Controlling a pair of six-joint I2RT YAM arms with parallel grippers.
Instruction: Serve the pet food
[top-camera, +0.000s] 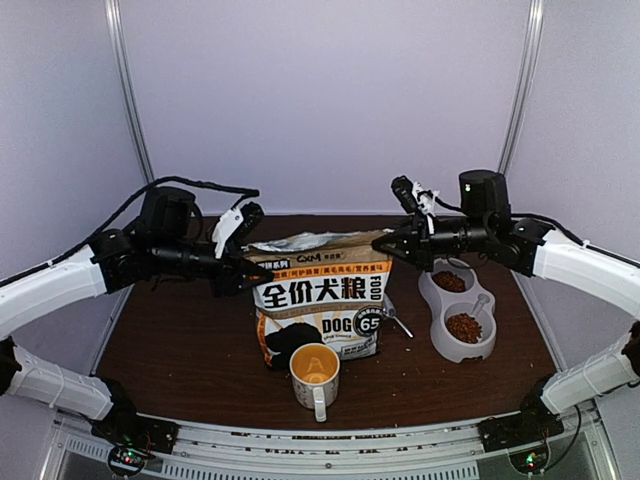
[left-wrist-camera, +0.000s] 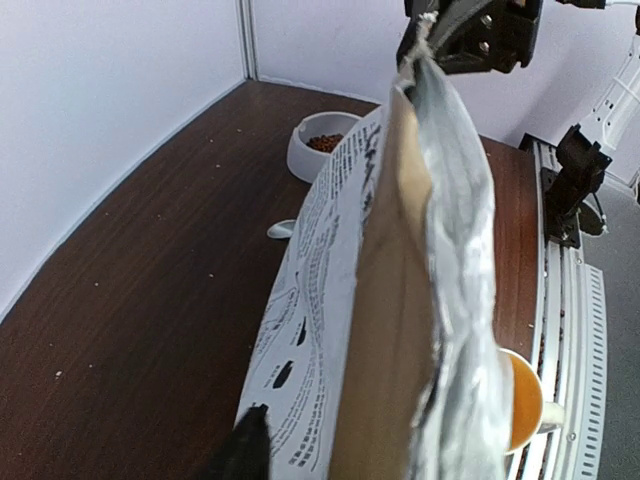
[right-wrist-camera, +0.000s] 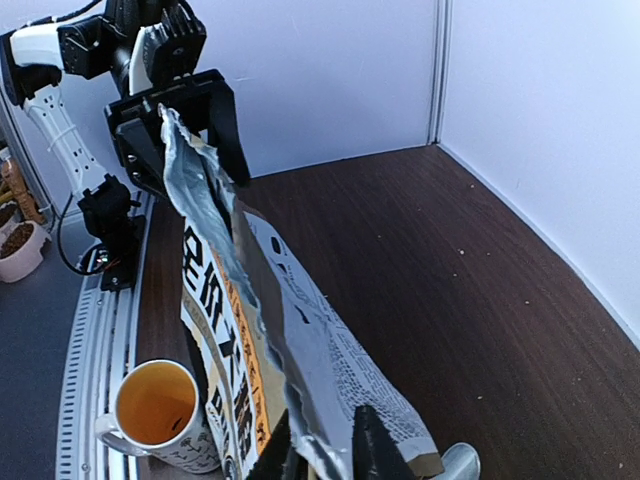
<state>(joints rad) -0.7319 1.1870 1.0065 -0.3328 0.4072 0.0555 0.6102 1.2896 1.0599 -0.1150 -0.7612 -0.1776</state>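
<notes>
A tall bag (top-camera: 320, 295) of dog food, printed white, tan and orange with black Chinese characters and the word "DOG", stood upright near the middle of a dark brown wooden desk (top-camera: 180, 340). Its silver-lined mouth was open and stretched between two robot arms. The left pincer (top-camera: 245, 268) was opening around the bag's top left corner, and the right wrist view showed its black jaws parted on either side of the foil edge. The right pincer (top-camera: 380, 243) was clamped on the top right corner, its two fingers drawn together on the foil lip. Both arms reached in level from the sides, well above the desk.

The pet food (top-camera: 463, 326), small reddish-brown pellets, lay in both hollows of a pale grey double bowl (top-camera: 440, 345) to the right of the bag, below and near the right pincer but not touching it. What lay inside the bag could not be seen.

A white mug (top-camera: 315, 372) with an orange lining stood just in front of the bag on the near side, handle pointing toward the desk's near edge. A metal spoon (top-camera: 398, 322) lay on the desk between the bag and the bowl.

Plain pale walls with thin metal corner posts enclosed the desk on three sides, and a metal rail ran along its near edge.
</notes>
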